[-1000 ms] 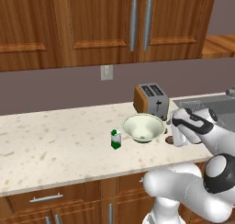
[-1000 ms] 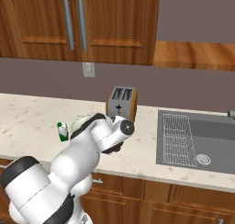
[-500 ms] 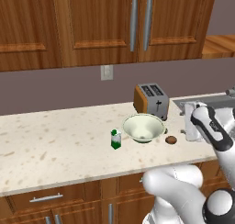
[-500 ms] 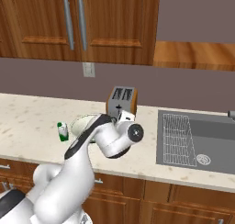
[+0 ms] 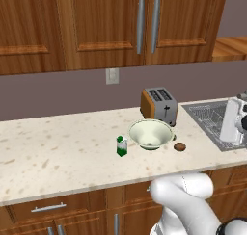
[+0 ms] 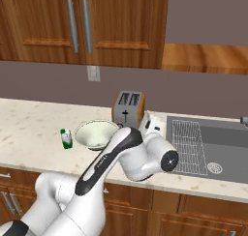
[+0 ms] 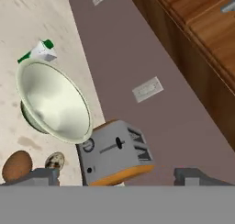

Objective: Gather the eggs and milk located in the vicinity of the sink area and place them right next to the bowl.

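The pale cream-green bowl stands mid-counter in front of the toaster. The milk, a small white carton with green on it, stands upright just left of the bowl. One brown egg lies on the counter just right of the bowl. My gripper hovers over the sink area, to the right of the egg and apart from it. It is open, its tips spread wide, with nothing held between them.
A silver and orange toaster stands behind the bowl against the wall. A small pale speckled thing lies beside the egg. A wire rack sits in the left basin. My arm crosses in front of the counter.
My hand has swung right and a little up, away from the egg and bowl and over the sink. The egg, bowl and milk have stayed put. The gripper stayed open.
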